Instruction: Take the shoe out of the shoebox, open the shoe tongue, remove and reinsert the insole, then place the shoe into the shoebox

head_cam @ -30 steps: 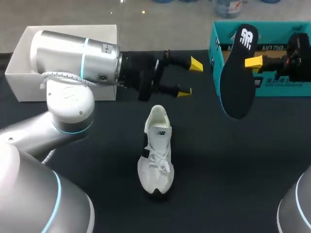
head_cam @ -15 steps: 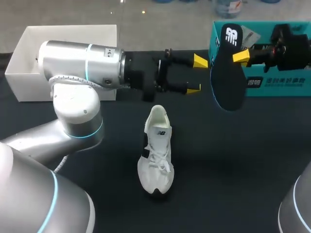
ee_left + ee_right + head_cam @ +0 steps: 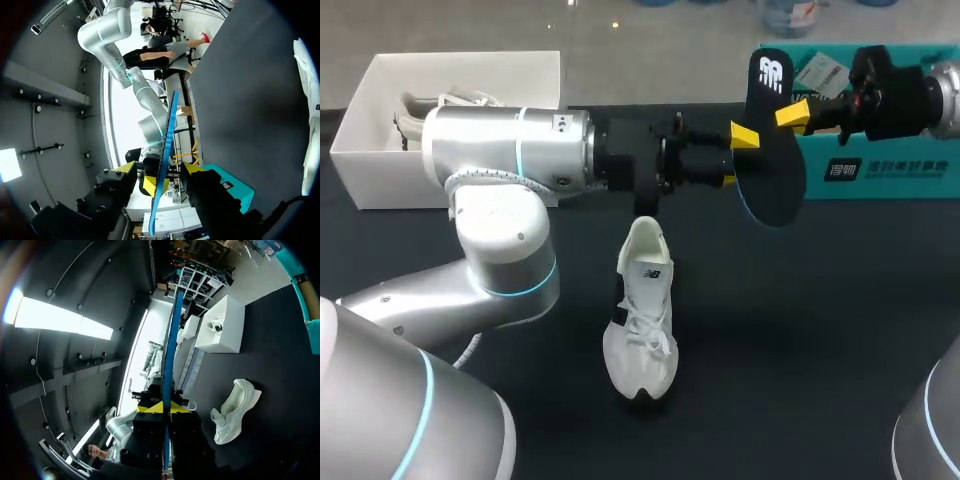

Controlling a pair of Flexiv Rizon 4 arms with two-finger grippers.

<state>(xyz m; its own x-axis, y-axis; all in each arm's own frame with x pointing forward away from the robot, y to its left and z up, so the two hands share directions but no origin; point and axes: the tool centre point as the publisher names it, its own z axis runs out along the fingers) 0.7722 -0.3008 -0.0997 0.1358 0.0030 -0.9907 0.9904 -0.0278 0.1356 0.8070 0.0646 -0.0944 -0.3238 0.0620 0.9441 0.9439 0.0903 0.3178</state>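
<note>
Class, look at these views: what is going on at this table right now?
The right arm holds the black insole up in the air, jaws shut on it. The left arm has its jaws open on either side of the insole, not gripping it. The white shoe stands on the table, out of its box.

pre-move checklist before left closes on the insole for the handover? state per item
1. Right gripper shut on insole: ok, the insole is held edge-on between its tips, in the air.
2. Left gripper open: ok.
3. Insole between the left fingers: ok in the left wrist view, with a gap on each side.
4. Left tips clear of the right tips: cannot tell, they sit close together.
5. Shoe upright on the table, clear of both arms: ok.
6. Shoe tongue opened enough for reinsertion: cannot tell.
</note>
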